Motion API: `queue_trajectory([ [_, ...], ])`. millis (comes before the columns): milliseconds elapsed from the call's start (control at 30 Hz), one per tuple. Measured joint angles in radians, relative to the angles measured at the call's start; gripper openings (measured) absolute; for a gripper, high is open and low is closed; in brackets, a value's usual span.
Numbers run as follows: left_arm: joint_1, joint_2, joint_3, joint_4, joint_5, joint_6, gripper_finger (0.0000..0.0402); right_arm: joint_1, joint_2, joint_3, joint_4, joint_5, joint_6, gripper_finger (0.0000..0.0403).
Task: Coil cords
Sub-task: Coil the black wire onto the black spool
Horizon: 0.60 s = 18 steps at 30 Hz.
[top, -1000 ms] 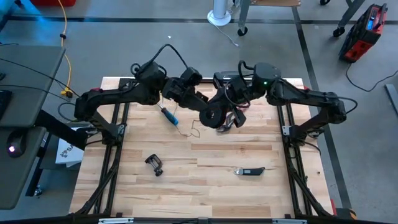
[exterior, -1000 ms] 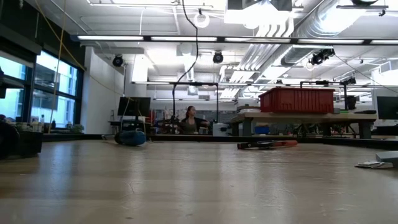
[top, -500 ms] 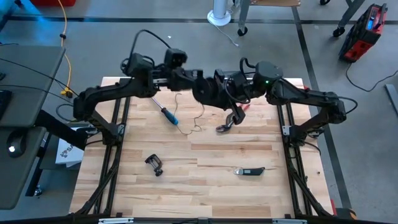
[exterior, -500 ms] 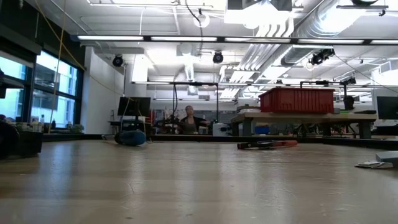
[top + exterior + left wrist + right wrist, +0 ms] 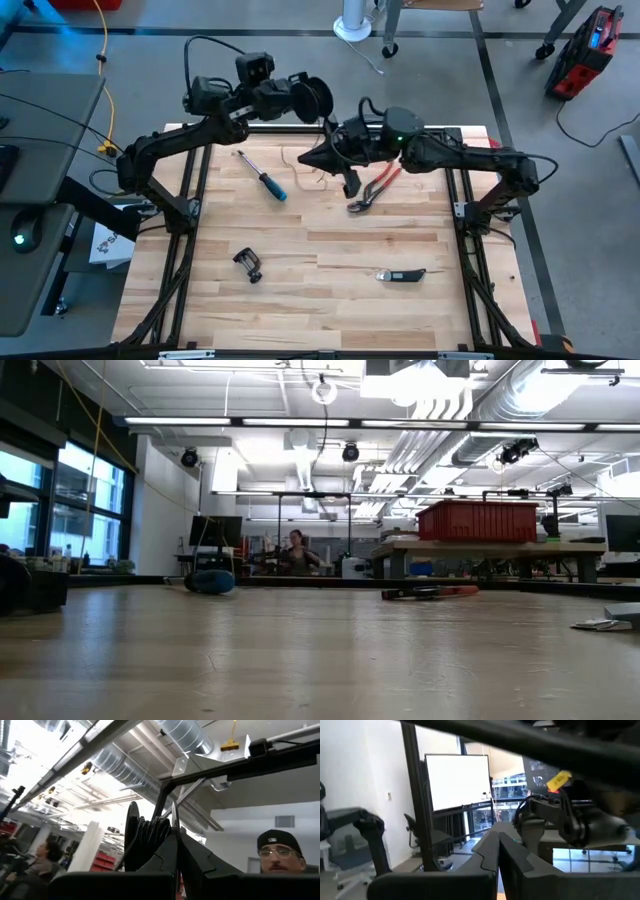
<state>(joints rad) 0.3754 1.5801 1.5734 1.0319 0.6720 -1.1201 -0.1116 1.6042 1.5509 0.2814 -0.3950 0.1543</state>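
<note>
Since half a second earlier the left gripper [image 5: 322, 100] has swung its black reel [image 5: 312, 98] from the table's far middle out past the table's 12 o'clock edge. Its fingers are pinched on the round, flat disc, which the left wrist view [image 5: 145, 837] shows edge-on with dark windings bunched at its hub. The right gripper [image 5: 312, 160], fingers pressed together, points toward 9 o'clock at the far middle of the table, the hair-thin cord [image 5: 300, 160] looping on the boards just beside its tip. The overhead view shows the pale planked table [image 5: 330, 300], red-handled pliers [image 5: 375, 188], blue-handled screwdriver [image 5: 265, 180], black clamp [image 5: 248, 264] and a dark folding tool [image 5: 402, 274]. The low view [image 5: 320, 660] shows wood grain.
</note>
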Motion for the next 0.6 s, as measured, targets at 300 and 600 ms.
queue_trajectory([
  [300, 0.071, 0.002, 0.0, 0.073, -0.001, 0.014, 0.0001, 0.001, 0.053, 0.0, 0.06, 0.037, 0.132, 0.0],
  [600, 0.244, -0.065, -0.001, 0.092, 0.079, 0.027, 0.0001, 0.013, 0.029, 0.0, 0.057, 0.048, 0.181, 0.0065],
])
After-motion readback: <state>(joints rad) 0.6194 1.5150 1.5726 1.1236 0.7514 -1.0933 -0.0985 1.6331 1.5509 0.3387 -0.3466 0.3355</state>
